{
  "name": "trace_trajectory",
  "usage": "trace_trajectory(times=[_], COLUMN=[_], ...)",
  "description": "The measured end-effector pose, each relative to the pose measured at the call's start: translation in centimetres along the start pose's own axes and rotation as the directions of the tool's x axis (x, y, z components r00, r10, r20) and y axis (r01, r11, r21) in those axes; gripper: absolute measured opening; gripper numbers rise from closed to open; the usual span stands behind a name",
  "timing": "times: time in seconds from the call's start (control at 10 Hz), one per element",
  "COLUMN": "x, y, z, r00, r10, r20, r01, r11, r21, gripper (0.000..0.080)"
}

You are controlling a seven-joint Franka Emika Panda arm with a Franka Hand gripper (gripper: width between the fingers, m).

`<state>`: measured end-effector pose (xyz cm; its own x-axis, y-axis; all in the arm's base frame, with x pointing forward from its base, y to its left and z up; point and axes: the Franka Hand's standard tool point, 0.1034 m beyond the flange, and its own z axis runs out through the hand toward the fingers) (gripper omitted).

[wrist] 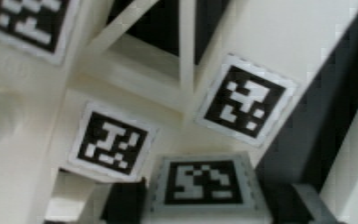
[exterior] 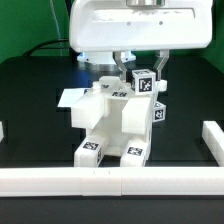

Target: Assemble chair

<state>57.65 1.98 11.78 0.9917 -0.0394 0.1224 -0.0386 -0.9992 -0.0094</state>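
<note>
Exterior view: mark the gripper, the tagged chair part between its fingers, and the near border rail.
gripper (exterior: 144, 72): exterior view, midway between its fingertips.
tagged chair part (exterior: 145, 85): exterior view, on its black-and-white tag.
near border rail (exterior: 60, 181): exterior view, on its top face.

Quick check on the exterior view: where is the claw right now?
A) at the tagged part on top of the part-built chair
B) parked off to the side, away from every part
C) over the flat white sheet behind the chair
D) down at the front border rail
A: the claw sits at the tagged part on top of the chair, with one finger on each side of it.
</note>
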Motion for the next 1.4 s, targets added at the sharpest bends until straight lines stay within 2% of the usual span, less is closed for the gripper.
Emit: trace_trajectory(times=[0.2,0.5,0.6,0.8,1.0,1.2,1.3,1.4], x=[0.01,0.05,0.08,0.12,0.13,0.15,0.2,0.2], y=[-0.11,-0.27,-0.32,-0.46,-0.44,-0.38,-0.38,-0.36], z=[0.03,0.05,0.05,0.04,0.04,0.03,0.0,0.01], r00=[0.984,0.881,0.821,0.747,0.773,0.812,0.873,0.921], r10=[0.181,0.473,0.57,0.665,0.635,0.584,0.488,0.388], r20=[-0.002,0.005,0.008,0.007,0.006,0.004,-0.002,-0.005], r01=[-0.18,-0.473,-0.57,-0.665,-0.635,-0.584,-0.488,-0.388], r11=[0.984,0.881,0.821,0.747,0.772,0.812,0.872,0.921], r21=[0.005,0.017,0.019,0.021,0.021,0.021,0.016,0.012], gripper=[0.0291,0.0291,0.0291,0.0291,0.0291,0.0597,0.0597,0.064])
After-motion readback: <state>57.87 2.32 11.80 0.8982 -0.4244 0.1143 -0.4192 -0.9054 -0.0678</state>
